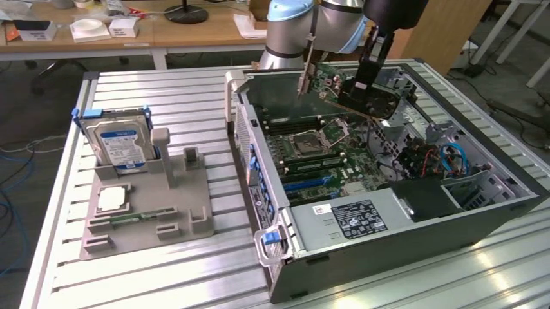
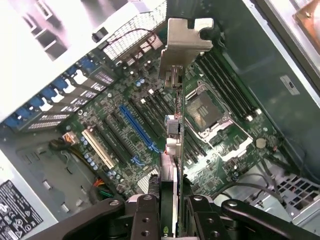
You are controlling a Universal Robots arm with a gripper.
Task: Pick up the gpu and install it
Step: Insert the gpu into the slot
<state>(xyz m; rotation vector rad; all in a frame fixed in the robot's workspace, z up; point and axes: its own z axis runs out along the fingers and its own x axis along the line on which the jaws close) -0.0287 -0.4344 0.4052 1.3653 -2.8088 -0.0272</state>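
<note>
Hovering over the motherboard point(image 2: 120, 165) with end effector point(image 2: 170, 199) clamped on the gpu point(image 2: 173, 127), could snag the bracket point(image 2: 187, 40) or miss the blue slot point(image 2: 140, 128) if tilted off-line.

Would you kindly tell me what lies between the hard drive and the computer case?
In the exterior view, a small grey upright holder, then bare table slats.
</note>
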